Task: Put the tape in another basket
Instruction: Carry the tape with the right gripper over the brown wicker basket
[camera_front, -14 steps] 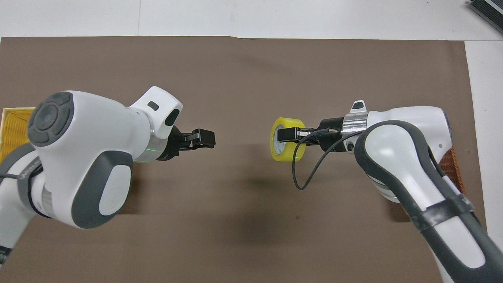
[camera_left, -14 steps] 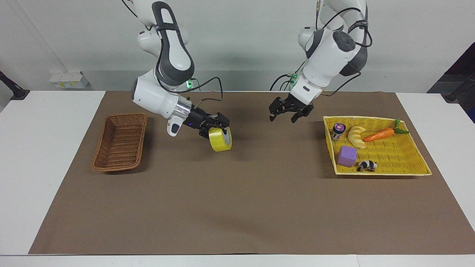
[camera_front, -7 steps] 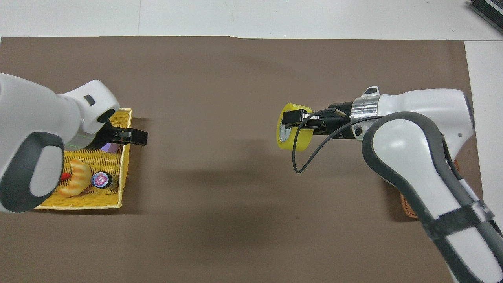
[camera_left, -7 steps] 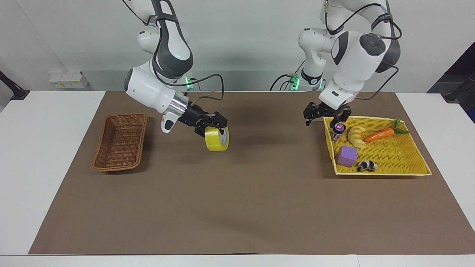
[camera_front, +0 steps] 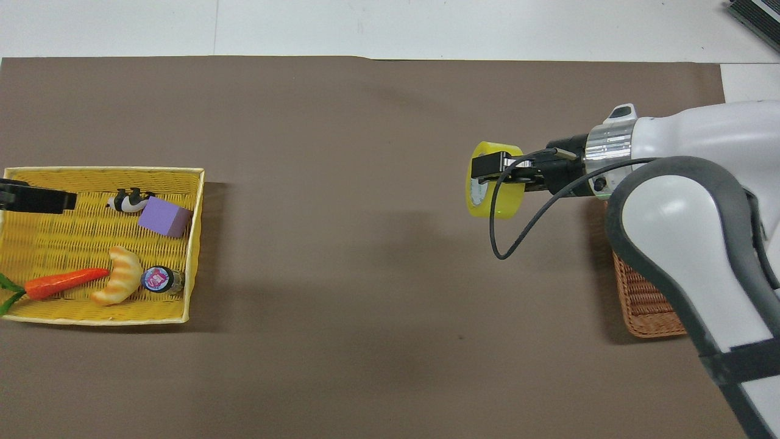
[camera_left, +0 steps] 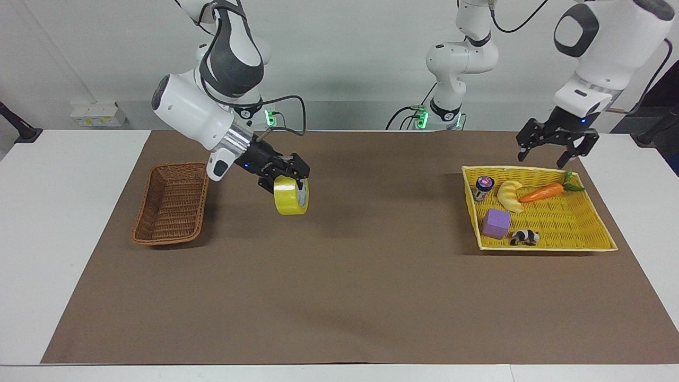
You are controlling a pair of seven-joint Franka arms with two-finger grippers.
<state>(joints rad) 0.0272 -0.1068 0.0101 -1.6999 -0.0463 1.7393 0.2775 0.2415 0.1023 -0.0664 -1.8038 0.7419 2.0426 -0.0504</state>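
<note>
The yellow tape (camera_left: 290,197) hangs upright from my right gripper (camera_left: 290,180), which is shut on its rim, in the air over the brown mat. It is beside the brown wicker basket (camera_left: 171,204), a short way toward the middle of the table. In the overhead view the tape (camera_front: 493,190) and right gripper (camera_front: 490,174) sit just off the basket (camera_front: 646,299), which the arm mostly hides. My left gripper (camera_left: 554,151) is open and empty, raised over the yellow tray; its tip (camera_front: 36,200) shows in the overhead view.
A bright yellow woven tray (camera_left: 541,247) at the left arm's end holds a croissant (camera_left: 510,194), a carrot (camera_left: 543,192), a purple block (camera_left: 496,223), a small jar (camera_left: 483,187) and a black-and-white toy (camera_left: 525,237). A brown mat (camera_left: 371,297) covers the table.
My right gripper has carried the tape toward the brown basket. My left gripper has drawn back from the table's middle to over the yellow tray, rising as it went.
</note>
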